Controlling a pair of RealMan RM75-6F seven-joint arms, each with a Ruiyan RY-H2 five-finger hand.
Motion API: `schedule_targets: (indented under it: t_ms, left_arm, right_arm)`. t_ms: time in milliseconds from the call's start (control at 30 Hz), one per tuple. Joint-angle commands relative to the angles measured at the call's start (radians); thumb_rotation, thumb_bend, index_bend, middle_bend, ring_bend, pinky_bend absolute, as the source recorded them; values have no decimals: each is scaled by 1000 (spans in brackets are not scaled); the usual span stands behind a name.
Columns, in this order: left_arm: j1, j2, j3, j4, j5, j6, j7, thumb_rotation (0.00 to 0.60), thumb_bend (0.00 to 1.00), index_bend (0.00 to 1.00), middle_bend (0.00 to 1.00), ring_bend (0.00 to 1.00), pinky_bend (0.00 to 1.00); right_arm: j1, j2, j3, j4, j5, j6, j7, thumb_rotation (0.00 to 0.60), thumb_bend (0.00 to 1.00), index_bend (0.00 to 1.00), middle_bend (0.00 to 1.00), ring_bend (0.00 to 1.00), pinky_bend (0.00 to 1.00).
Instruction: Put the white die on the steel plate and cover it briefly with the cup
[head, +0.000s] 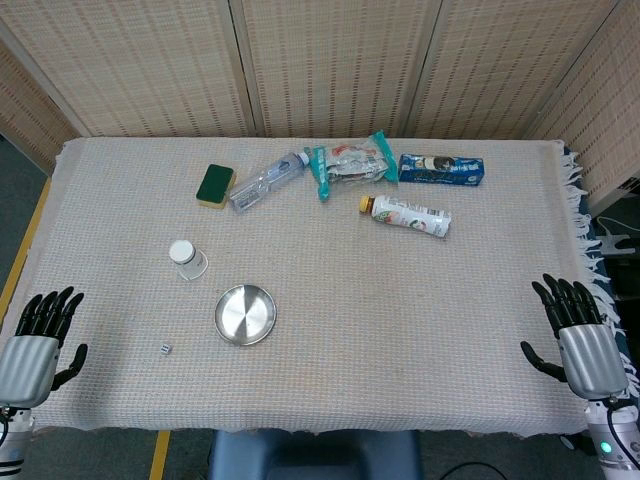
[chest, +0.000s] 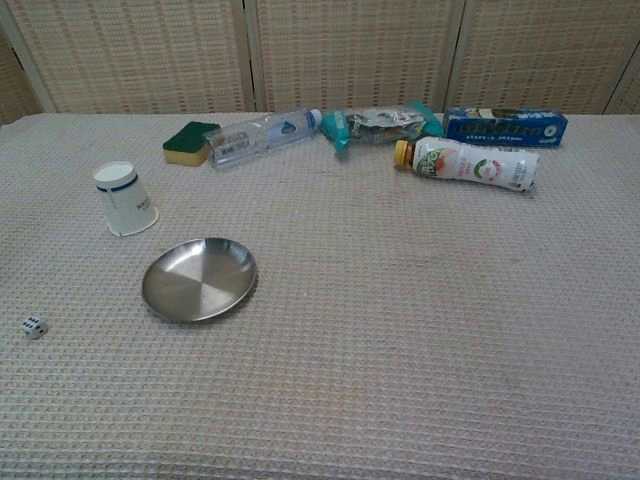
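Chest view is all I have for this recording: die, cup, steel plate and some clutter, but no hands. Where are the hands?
Observer: In the head view the left hand hovers over the near left edge of the table, fingers spread, holding nothing.
Operator: And the other one?
Observer: The right hand hovers over the near right edge, also spread and holding nothing.
Operator: Which hand is nearer the die?
Observer: The left. From above, the white die lies between the left hand and the steel plate, with the cup upside down beyond it.
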Motion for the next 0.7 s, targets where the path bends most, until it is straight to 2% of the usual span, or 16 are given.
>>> schedule_targets:
  t_ms: [33,167,233,267,333,433,533,633,700]
  left_arm:
    - [-3,2,11,-15,-5,-24,15,600,439,0,0,0,59]
    - [-25,-2,29,-28,26,-60,12,600,439,0,27,7,101]
    - [-41,-17,39,-17,52,-76,26,600,439,0,131,79,208]
    - [-49,-24,43,-13,61,-89,37,600,439,0,227,171,305]
    - [-73,-33,55,-16,65,-142,63,600,438,9,495,461,553]
    - [-110,-46,65,-22,60,-223,85,600,438,99,743,704,739]
    - [-134,-72,63,-9,46,-269,134,600,437,201,871,809,824]
    - [-154,-97,62,-2,17,-322,187,600,439,268,928,859,862]
    - [-166,-117,59,8,8,-342,197,600,438,278,942,870,867]
  right_arm:
    - [-6,6,-7,-6,-22,18,2,535,189,0,0,0,0]
    - [-13,15,-15,-12,-40,31,13,534,189,0,0,0,0]
    - [-15,16,-17,-14,-44,34,15,535,189,0,0,0,0]
    - [-15,16,-18,-14,-46,34,14,535,189,0,0,0,0]
    - [-15,15,-18,-13,-46,33,9,536,189,0,0,0,0]
    - [-14,19,-20,-20,-40,21,9,534,189,0,0,0,0]
    - [-12,19,-20,-20,-39,15,4,533,189,0,0,0,0]
    - [-10,22,-25,-22,-42,5,4,534,189,0,0,0,0]
    - [-8,26,-26,-25,-40,-1,8,535,189,0,0,0,0]
